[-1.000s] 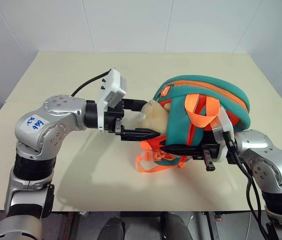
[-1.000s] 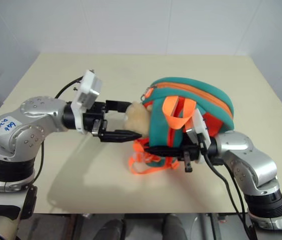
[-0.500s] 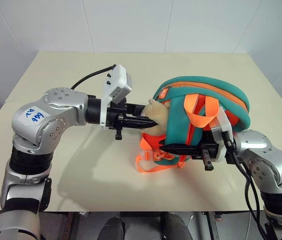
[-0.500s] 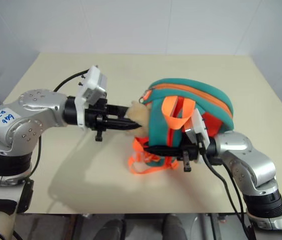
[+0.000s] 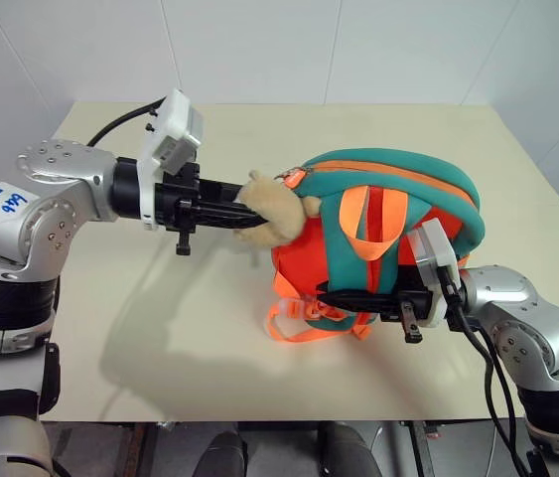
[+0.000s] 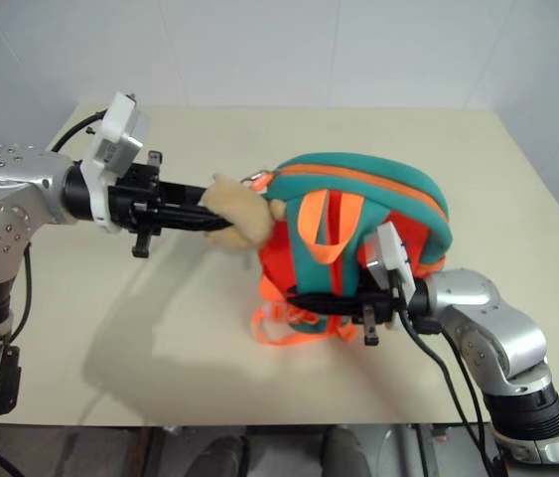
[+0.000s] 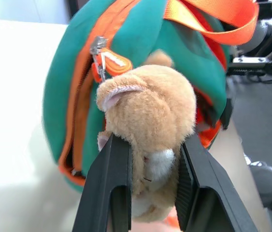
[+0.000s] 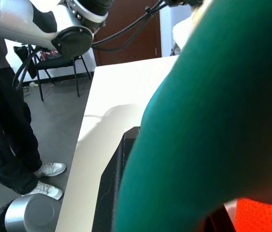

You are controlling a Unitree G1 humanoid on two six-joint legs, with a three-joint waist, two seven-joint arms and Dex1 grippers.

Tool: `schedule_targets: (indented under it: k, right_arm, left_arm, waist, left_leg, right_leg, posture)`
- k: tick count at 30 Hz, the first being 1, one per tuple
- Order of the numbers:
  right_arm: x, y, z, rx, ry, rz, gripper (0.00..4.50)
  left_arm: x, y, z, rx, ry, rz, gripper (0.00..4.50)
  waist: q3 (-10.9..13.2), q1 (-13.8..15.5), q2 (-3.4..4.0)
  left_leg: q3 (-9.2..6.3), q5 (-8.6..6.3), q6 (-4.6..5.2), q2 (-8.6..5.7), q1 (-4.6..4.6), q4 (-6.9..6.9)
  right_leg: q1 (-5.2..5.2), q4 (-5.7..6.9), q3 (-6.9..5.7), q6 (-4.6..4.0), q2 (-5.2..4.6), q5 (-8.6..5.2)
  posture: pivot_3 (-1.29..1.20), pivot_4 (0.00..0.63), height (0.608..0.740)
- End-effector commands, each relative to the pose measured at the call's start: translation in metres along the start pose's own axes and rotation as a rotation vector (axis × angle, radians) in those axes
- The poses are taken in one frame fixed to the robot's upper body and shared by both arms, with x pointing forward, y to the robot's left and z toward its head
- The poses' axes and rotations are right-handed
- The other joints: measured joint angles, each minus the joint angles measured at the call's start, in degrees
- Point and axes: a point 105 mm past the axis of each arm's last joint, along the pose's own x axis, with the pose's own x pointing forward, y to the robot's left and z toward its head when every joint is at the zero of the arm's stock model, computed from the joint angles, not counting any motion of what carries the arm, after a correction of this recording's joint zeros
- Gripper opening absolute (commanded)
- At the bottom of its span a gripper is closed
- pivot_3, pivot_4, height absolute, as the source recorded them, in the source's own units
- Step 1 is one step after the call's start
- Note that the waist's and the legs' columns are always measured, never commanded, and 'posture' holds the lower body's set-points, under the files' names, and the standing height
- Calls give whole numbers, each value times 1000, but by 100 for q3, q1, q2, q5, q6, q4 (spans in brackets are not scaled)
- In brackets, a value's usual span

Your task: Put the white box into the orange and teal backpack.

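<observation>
Orange and teal fabric marks the orange and teal backpack (image 5: 388, 234), which sits near the middle of the cream bench (image 5: 160, 328), its rounded teal top up, an orange zipper line running along it and orange webbing loops (image 5: 304, 320) spilling onto the bench surface at its lower front. At the backpack's left end hangs a tan plush toy (image 5: 271, 209), and the left tool (image 5: 244, 212) is clamped on it: in the left wrist view the two black fingers (image 7: 109, 186) press against both sides of the toy's soft body, just below an orange zipper pull (image 7: 107, 64). From the other side the right tool (image 5: 344, 296) reaches level across the backpack's lower front, fingers closed on the backpack's teal trim beside the webbing. In the right wrist view a person's dark trouser legs and white shoes (image 8: 49, 179) stand on the grey floor beyond the bench edge
</observation>
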Motion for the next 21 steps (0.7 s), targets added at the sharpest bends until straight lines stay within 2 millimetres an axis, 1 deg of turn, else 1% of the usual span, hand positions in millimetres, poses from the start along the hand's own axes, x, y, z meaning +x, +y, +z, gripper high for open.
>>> schedule_targets:
  k: [1, 5, 7, 10, 12, 13, 15, 21]
  right_arm:
    - [-1, 6, 11, -59, -18, 14, 539]
    - [-1, 6, 11, -57, -19, 13, 539]
    - [-1, 5, 11, -56, -19, 11, 539]
    - [-1, 5, 11, -56, -20, 7, 539]
    - [-1, 5, 11, -56, -21, 6, 539]
    - [-1, 4, 11, -57, -21, 4, 539]
    - [-1, 4, 11, -59, -21, 2, 539]
    - [-1, 3, 11, -61, -20, 1, 539]
  left_arm:
    - [-23, 18, 6, 54, 22, 95, 707]
    - [-30, 31, -6, 32, 55, 94, 705]
    - [-32, 32, -11, 18, 73, 71, 694]
    - [-33, 34, -27, -10, 134, 32, 693]
    - [-32, 35, -34, -31, 145, 6, 691]
    - [-29, 36, -46, -59, 176, -13, 691]
    - [-25, 38, -64, -95, 223, -43, 691]
    - [-14, 39, -99, -152, 339, -109, 689]
  waist:
    - [0, 5, 0]
    - [0, 8, 0]
    - [0, 6, 0]
    - [0, 2, 0]
    - [0, 0, 0]
    - [0, -7, 0]
    - [0, 6, 0]
    - [0, 0, 0]
  left_leg:
    - [0, 0, 0, 0, 0, 0]
    - [1, 0, 0, 0, 1, 1]
    - [2, 0, 0, 0, 0, 1]
    - [3, 0, 0, 0, 0, 0]
    - [4, 0, 0, 0, 0, 0]
    - [4, 0, 0, 0, 0, 0]
    - [5, -1, 2, 3, 2, 0]
    - [6, -4, 7, 3, 1, 7]
  right_leg:
    - [0, 0, 0, 0, 0, 0]
    - [1, 1, 0, 0, 0, 0]
    - [1, 1, -1, 0, 1, 0]
    - [0, 0, 0, 0, 1, 0]
    - [0, 1, 0, 0, 1, 0]
    - [0, 1, 0, 0, 1, 0]
    - [0, 2, 0, 0, 3, 0]
    - [0, 10, 0, 0, 4, 0]
  posture:
    - [0, 150, 740]
    - [0, 150, 740]
    - [0, 150, 740]
    - [0, 150, 740]
    - [0, 150, 740]
    - [0, 150, 740]
    - [0, 150, 740]
    - [0, 150, 740]
